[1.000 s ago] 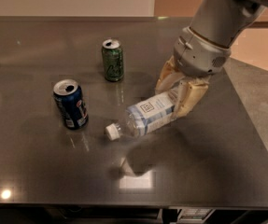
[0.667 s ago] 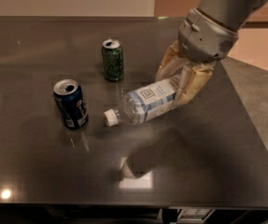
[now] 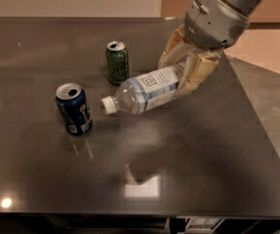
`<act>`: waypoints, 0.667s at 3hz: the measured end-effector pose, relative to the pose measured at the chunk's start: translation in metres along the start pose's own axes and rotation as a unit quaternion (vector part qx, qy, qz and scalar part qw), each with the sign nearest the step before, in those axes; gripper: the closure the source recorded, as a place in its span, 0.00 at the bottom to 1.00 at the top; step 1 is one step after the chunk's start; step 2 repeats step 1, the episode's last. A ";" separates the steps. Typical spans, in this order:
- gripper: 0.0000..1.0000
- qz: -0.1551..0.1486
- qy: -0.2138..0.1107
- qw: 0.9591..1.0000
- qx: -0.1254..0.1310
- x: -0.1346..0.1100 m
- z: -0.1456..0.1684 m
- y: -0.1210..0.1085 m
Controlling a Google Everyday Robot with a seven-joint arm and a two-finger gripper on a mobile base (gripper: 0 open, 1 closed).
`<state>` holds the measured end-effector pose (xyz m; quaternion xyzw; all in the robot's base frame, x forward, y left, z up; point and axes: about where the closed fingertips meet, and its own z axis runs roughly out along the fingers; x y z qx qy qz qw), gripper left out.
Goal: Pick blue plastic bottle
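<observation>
The blue plastic bottle [image 3: 142, 91] is clear with a pale blue-and-white label and a white cap. It hangs nearly level above the dark table [image 3: 212, 150], cap pointing left, base end between my fingers. My gripper [image 3: 181, 74] comes in from the upper right and is shut on the bottle's base end. Its cream-coloured fingers [image 3: 197, 74] wrap both sides of the bottle.
A green soda can [image 3: 117, 61] stands upright just behind the bottle's neck. A dark blue soda can [image 3: 73, 108] stands upright to the left of the cap. The table's right edge meets a lighter floor [image 3: 271, 82].
My gripper has lifted the bottle off the table and carried it up. The bottle now hangs in the air, cap end slightly lower. The cans have not moved.
</observation>
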<state>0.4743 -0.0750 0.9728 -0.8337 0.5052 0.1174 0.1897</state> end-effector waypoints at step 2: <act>1.00 -0.001 0.000 1.000 0.016 -0.002 0.000 -0.008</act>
